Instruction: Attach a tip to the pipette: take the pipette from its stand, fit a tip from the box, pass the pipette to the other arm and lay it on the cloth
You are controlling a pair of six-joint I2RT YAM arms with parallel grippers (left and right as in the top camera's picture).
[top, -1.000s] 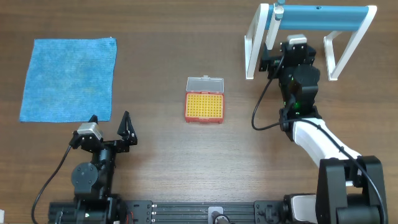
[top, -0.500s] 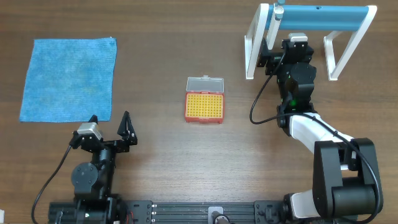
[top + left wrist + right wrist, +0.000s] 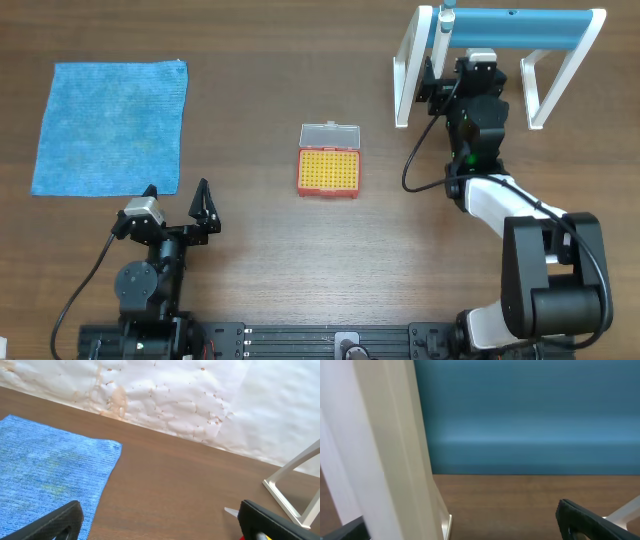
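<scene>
Your right gripper (image 3: 436, 92), spread, has edged up to the stand (image 3: 520, 25) at the table's (image 3: 250, 240) far-right corner; pipette (image 3: 449, 14) ungrabbed.

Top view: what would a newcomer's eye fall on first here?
First the tall white stand with its blue bar at the far right, where the right gripper sits close by one leg with its fingers open. Then the blue cloth, lying flat at the far left. Last, in the middle, the tip box with its red base, rows of yellow tips and lid open.
</scene>
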